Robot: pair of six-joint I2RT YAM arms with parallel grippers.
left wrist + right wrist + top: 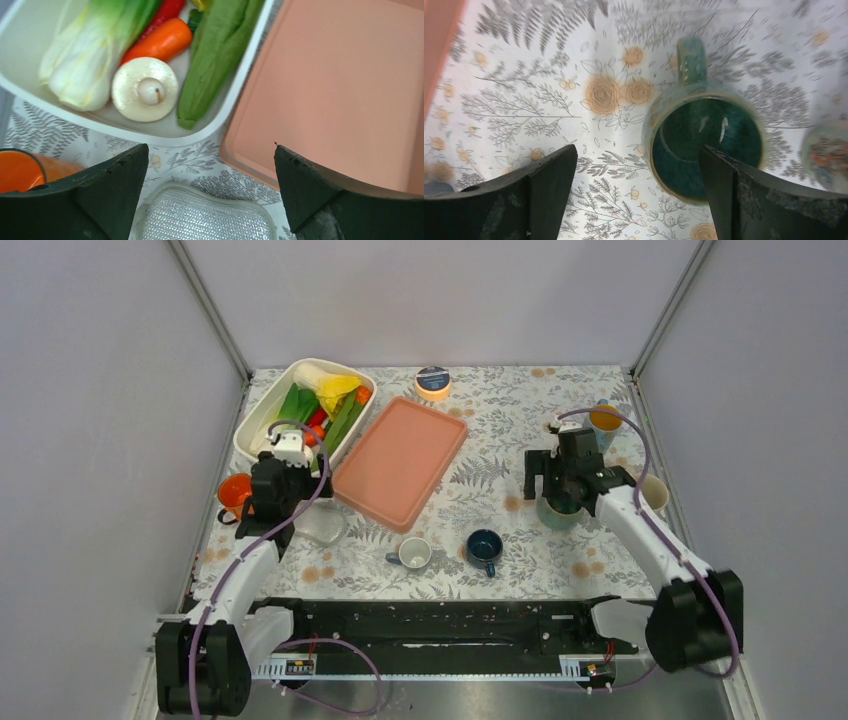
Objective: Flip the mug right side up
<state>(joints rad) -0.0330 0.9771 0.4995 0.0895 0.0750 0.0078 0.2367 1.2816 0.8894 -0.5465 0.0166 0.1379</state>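
Observation:
A green-glazed mug (704, 145) stands on the floral cloth with its mouth facing up and its handle pointing away in the right wrist view. In the top view the mug (558, 514) sits partly hidden under my right gripper (562, 488). My right gripper (638, 150) is open and empty above it, with the mug mostly under the right finger. My left gripper (210, 147) is open and empty, above a clear lid with a silvery mesh (200, 220). In the top view the left gripper (285, 490) is at the left side.
A white bin of vegetables (258, 440) and a pink tray (400, 460) lie back left. An orange mug (234, 492), a small white mug (413, 553), a dark blue mug (485, 546), a cream cup (652, 492), an orange cup (604, 420) and a round tin (432, 382) stand around.

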